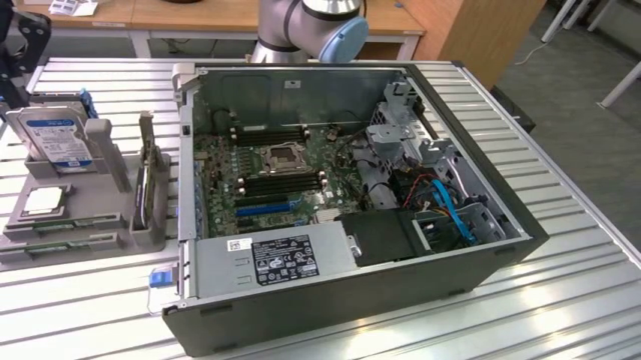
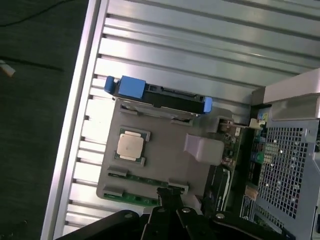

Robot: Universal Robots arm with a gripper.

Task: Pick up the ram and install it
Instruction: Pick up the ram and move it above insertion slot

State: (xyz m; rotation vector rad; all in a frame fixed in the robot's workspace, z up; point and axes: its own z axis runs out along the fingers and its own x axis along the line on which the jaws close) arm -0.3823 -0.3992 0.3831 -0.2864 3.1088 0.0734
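**Exterior view, read from its left.** The grey parts holder [image 1: 105, 142] carries a hard drive [image 1: 60, 135] standing upright. A processor [image 1: 45, 199] lies flat below it in the frame. At the lower left is the ram [image 1: 76, 222], flat in its cradle, with a second stick [image 1: 58, 245] parallel and just beside it.

Note the ram's look: a long, thin green strip, caught under small grey clips near each end. Chips and label are too small to make out. Its long axis runs nearly level across the frame, pointing toward the open computer case [image 1: 350, 300] at centre. There the black memory slots [image 1: 285, 184] flank the processor socket [image 1: 281, 156].

**Wrist view.** Your gripper [image 2: 167, 192] has its fingers closed together, and nothing shows between them. The tips stand over the holder, at the end of the ram [image 2: 145, 181] nearer the case. From the tips the stick stretches away alongside the processor [image 2: 131, 145], so you are placed at one end of the long axis and not at its middle. The tips do not touch the stick. The second stick [image 2: 127, 198] passes partly behind the fingers.
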